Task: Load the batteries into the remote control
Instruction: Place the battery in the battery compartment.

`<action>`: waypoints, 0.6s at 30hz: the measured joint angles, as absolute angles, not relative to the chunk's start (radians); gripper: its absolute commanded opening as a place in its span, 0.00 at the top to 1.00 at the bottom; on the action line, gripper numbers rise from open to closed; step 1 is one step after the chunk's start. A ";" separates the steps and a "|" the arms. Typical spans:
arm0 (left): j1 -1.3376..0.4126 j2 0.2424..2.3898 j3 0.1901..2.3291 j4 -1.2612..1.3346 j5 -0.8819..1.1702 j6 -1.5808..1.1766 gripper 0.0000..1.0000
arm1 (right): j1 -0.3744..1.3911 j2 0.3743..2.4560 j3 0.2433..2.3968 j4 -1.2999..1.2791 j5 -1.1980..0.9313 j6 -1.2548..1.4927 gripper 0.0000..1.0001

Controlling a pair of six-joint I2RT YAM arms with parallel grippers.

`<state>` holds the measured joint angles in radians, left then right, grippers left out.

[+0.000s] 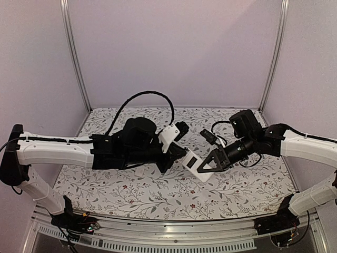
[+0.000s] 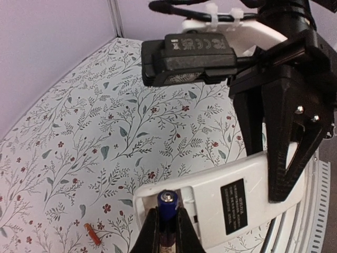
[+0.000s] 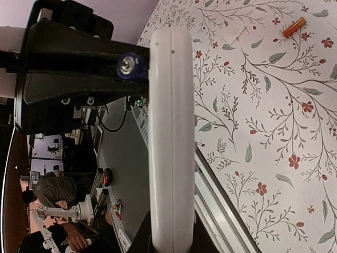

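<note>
With the left gripper (image 2: pixel 168 224) clamped on the dark blue battery (image 2: pixel 168 203), the first cell is at the mouth of the remote's bay.

The fingers are pinched tight on that battery and its metal tip points into the open battery recess (image 2: pixel 185 201) on the white back of the remote control (image 2: pixel 208 182). Whether it has gone in at all, I can't tell. The right gripper (image 3: pixel 171 234) is squeezed onto the remote's far end and holds it in the air above the floral tablecloth (image 2: pixel 79 132), back face turned to the left arm. This looks like step one of two, since the orange battery (image 2: pixel 92 233) lies down on the cloth, well apart. The next move calls for lining the cell up lengthwise with the slot and pressing gently while the right arm braces the remote. Then let go and fetch the orange one.
</note>
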<state>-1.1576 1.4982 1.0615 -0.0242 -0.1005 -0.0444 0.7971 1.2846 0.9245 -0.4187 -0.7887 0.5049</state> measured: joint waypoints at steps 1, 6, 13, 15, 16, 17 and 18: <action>-1.158 1.498 1.061 -0.024 -0.103 -0.042 1.00 | 0.797 1.287 0.925 -0.417 -0.791 0.505 1.00; -1.160 1.498 1.061 -0.023 -0.126 -0.030 1.00 | 0.797 1.302 0.925 -0.417 -0.799 0.505 1.00; -1.162 1.498 1.061 -0.023 -0.143 -0.023 0.99 | 0.797 1.307 0.925 -0.410 -0.801 0.505 1.00; -1.163 1.498 1.061 -0.023 -0.143 -0.023 0.98 | 0.797 1.307 0.925 -0.410 -0.802 0.505 1.00; -1.163 1.498 1.060 -0.023 -0.143 -0.023 0.97 | 0.797 1.307 0.925 -0.410 -0.802 0.505 1.00; -1.163 1.498 1.060 -0.023 -0.143 -0.023 0.96 | 0.797 1.307 0.925 -0.410 -0.802 0.505 1.00; -1.163 1.498 1.058 -0.023 -0.143 -0.023 0.95 | 0.797 1.307 0.925 -0.410 -0.802 0.505 1.00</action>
